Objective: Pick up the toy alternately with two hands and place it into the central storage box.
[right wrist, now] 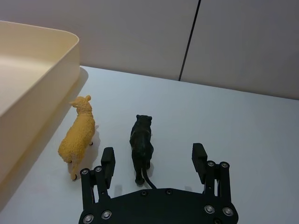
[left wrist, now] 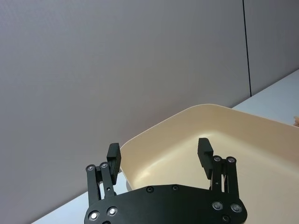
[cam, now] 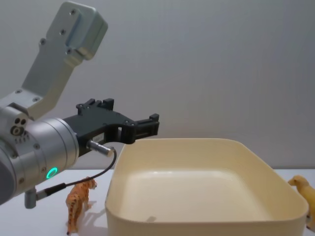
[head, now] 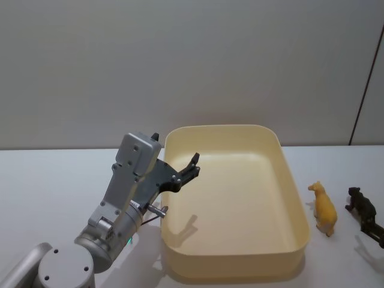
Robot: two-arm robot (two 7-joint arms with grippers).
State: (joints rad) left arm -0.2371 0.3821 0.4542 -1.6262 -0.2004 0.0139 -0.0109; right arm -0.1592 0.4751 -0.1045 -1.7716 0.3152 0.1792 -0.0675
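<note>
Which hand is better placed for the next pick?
Probably right. The right hand is open just behind the black animal toy, lined up with it; the left hand hangs open, empty, over the storage box.

Silver arm (green ring light), black screw-studded left gripper.

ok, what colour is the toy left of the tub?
Orange with dark stripes; the tiger shows best in the chest view.

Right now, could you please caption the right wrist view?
Open right gripper poised by black animal toy, yellow animal toy beside it, near cream storage box.
</note>
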